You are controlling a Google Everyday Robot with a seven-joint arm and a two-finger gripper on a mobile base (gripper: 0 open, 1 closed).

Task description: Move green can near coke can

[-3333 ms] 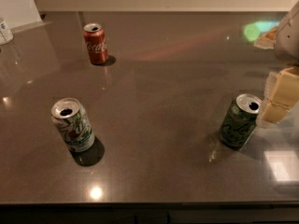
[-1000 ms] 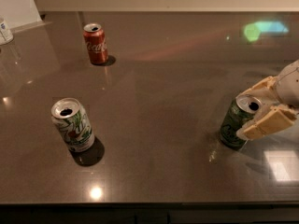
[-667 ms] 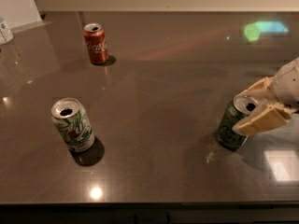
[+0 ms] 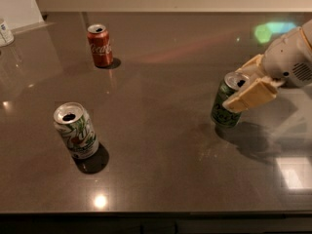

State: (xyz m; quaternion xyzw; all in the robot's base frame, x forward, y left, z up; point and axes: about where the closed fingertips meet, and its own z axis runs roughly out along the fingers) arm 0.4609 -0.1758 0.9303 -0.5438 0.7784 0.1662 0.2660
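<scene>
Dark green soda can [image 4: 225, 109] pinched near its silver top between the tan fingers [image 4: 251, 95] of the cream gripper [image 4: 242, 81], set well apart from the red coke can [image 4: 100, 46] (off to its right), on a shiny brown table [image 4: 161, 174].

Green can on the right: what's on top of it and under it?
The pincer grips the green can near its silver top, from front and back, partly covering the top. Under it lies the dark table and a shadow; whether its base touches the table cannot be seen.
</scene>
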